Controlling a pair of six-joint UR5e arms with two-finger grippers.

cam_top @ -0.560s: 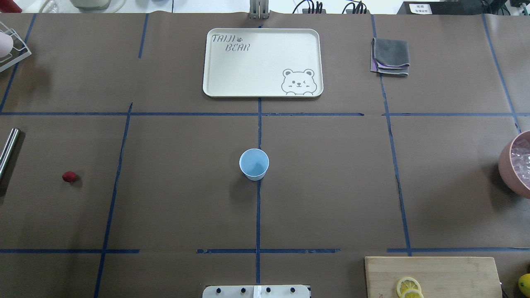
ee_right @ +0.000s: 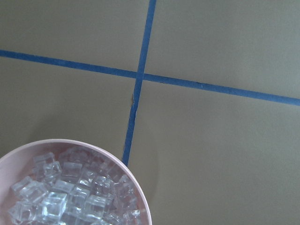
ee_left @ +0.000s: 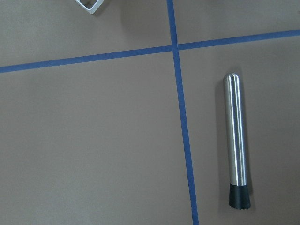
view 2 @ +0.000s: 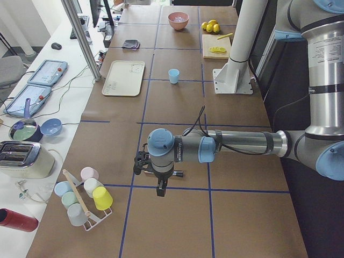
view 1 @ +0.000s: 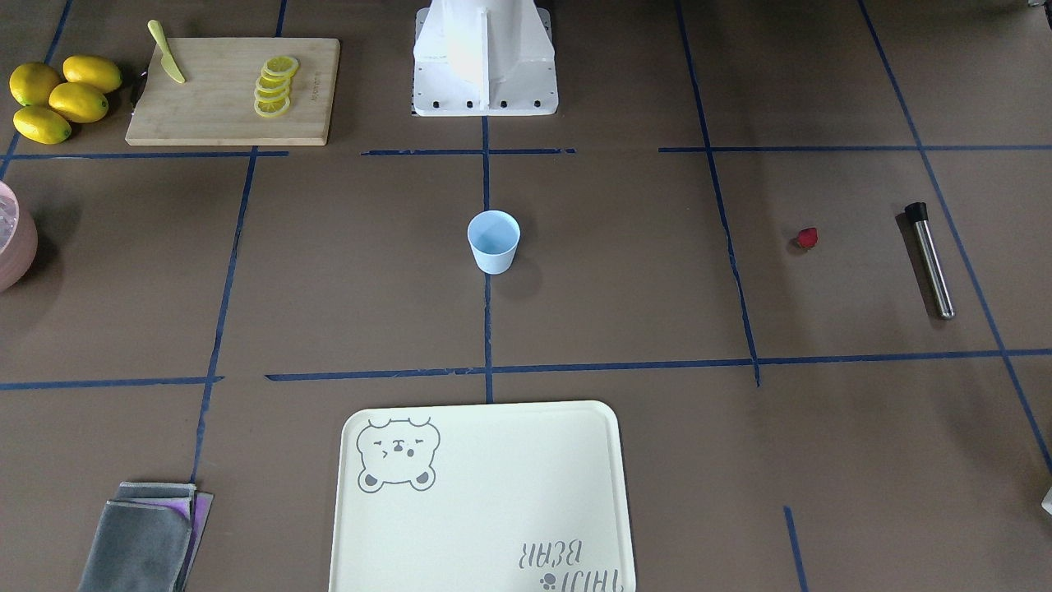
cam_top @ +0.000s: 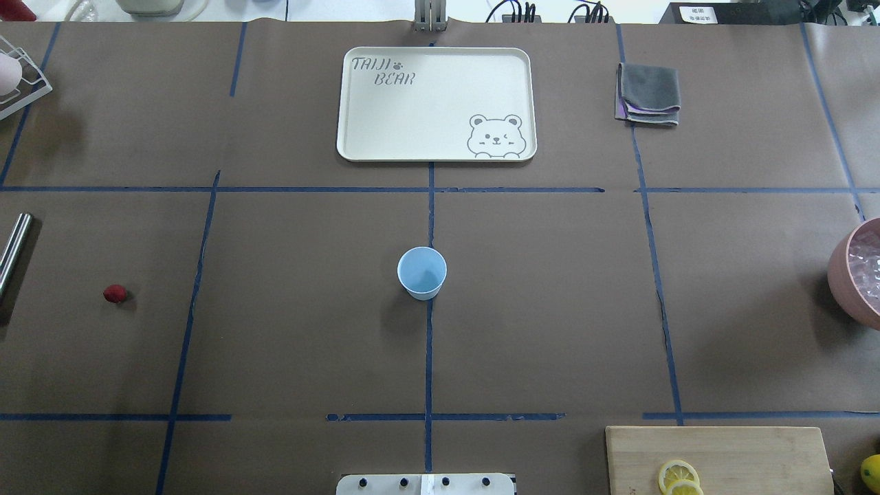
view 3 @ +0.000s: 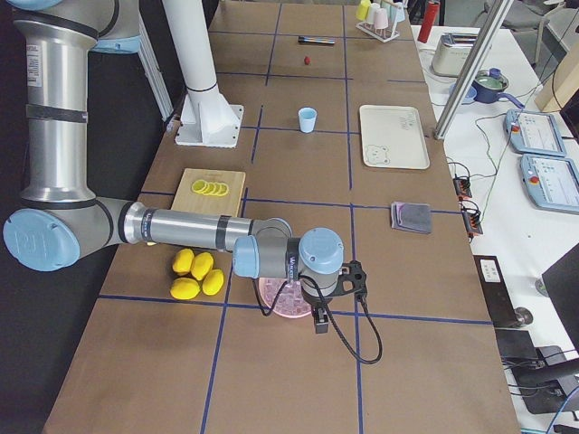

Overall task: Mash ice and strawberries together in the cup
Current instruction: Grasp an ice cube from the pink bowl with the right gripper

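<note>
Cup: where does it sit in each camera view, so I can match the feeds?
Front-facing: light-blue cup at centre, above the bear tray.
Overhead: cup at centre, below the tray.
Exterior left: cup upper middle, right of the tray.
Exterior right: cup upper middle, left of the tray.
Left wrist: not in it.
Right wrist: not in it.
Shared landmark: the bear tray.

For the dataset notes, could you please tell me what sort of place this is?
Most likely a robotics lab rather than a kitchen: a brown-papered table gridded with blue tape, the robot's left arm reaching over it, and tablets beside it.
</note>
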